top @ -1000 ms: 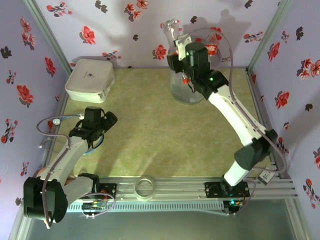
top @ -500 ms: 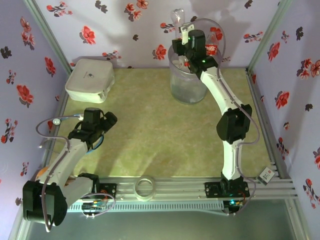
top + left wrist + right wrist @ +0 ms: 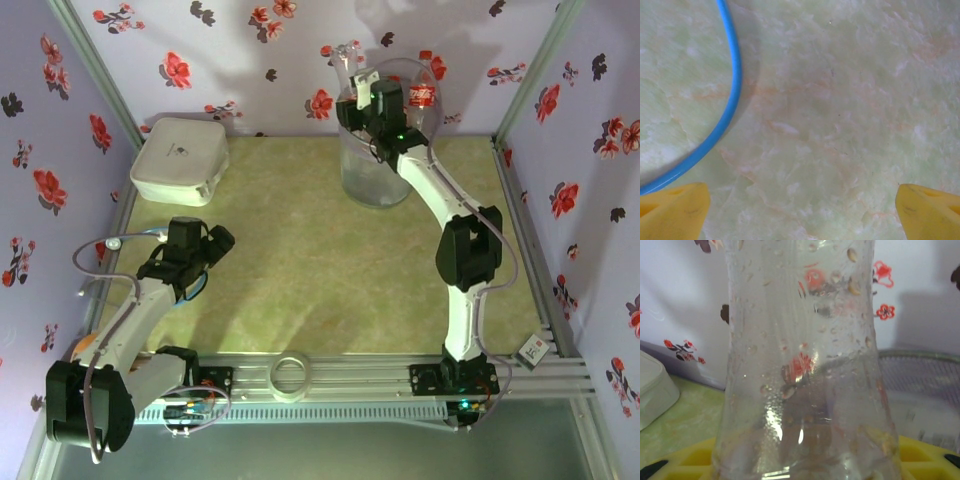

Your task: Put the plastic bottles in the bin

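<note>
Right pincer [image 3: 354, 88]: we see it clamping a bottle [image 3: 800, 365] by the bin [image 3: 372, 185] (12 o'clock).
Left pincer [image 3: 802, 212]: wide, blue cable [image 3: 731, 100] beside.
White box [image 3: 180, 160]: 10 o'clock.

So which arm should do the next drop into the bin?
Right. The right gripper is shut on a clear bottle at the bin. The left gripper hangs open and empty over the table, well away.
</note>
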Action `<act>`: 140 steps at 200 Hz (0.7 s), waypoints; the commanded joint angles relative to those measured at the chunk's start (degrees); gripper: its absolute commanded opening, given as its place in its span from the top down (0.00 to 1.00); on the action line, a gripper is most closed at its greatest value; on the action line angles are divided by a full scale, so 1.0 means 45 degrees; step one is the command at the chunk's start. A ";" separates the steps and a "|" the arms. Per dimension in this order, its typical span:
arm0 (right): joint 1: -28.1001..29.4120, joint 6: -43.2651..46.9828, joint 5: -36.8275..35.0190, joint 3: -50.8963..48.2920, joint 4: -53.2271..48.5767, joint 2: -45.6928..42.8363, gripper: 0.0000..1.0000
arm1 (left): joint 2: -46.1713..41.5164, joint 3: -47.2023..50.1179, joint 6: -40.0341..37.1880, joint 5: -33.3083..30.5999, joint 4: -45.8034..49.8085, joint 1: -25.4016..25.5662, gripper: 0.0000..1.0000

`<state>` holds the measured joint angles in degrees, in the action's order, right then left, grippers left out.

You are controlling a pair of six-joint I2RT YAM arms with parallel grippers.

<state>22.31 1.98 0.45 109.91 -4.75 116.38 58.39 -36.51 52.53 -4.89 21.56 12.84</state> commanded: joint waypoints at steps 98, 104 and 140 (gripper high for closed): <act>-0.0542 0.0627 -0.1105 0.0217 -0.1776 -0.1510 0.18 | 0.0159 0.0073 0.0087 0.0107 -0.0103 -0.0082 0.04; -0.0544 0.0680 -0.1266 0.0289 -0.1910 -0.1552 0.18 | 0.0169 0.0071 0.0080 0.0094 -0.0099 -0.0080 0.04; -0.0561 0.0947 -0.1371 0.0664 -0.2280 -0.1716 0.22 | 0.0287 0.0010 0.0006 0.0221 -0.0167 -0.0080 0.04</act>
<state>20.10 4.56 -3.73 110.15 -13.17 111.39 59.13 -36.51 52.53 -4.69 21.43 12.84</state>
